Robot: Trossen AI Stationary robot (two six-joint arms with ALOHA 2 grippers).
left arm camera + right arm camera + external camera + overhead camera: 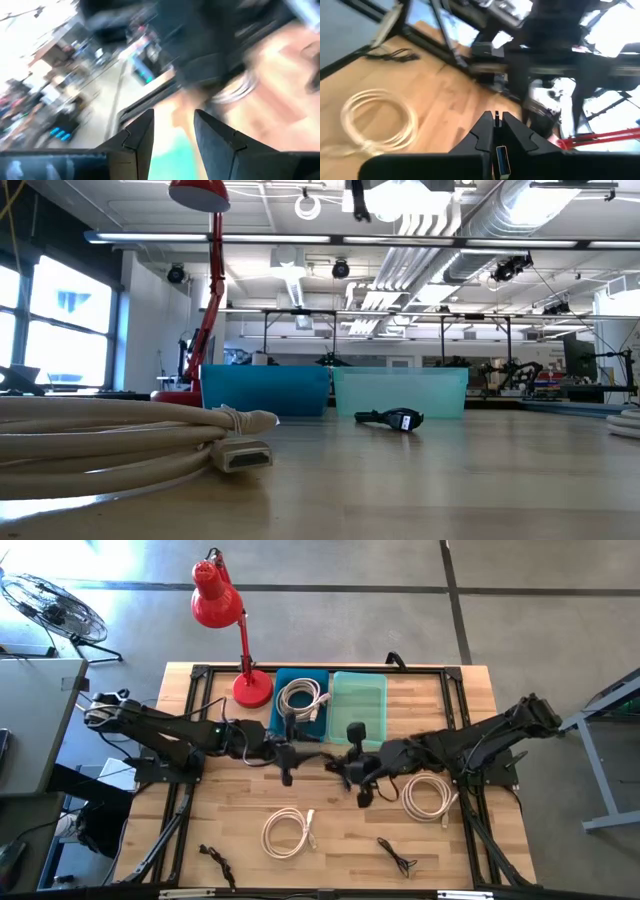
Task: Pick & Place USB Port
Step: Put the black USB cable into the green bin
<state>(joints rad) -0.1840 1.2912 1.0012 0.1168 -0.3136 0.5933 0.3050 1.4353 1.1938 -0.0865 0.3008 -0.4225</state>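
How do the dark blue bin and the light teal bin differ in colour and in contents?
The dark blue bin is deep blue, and the light teal bin is pale and translucent. The dark blue bin holds a coiled white cable; the light teal bin holds none. Both are rectangular and stand side by side behind the arms.

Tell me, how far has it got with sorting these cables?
Done: one coiled cable lies in the blue bin. In hand: the right gripper is shut on a small USB plug; the left gripper is open, empty. Left: two coils remain on the table.
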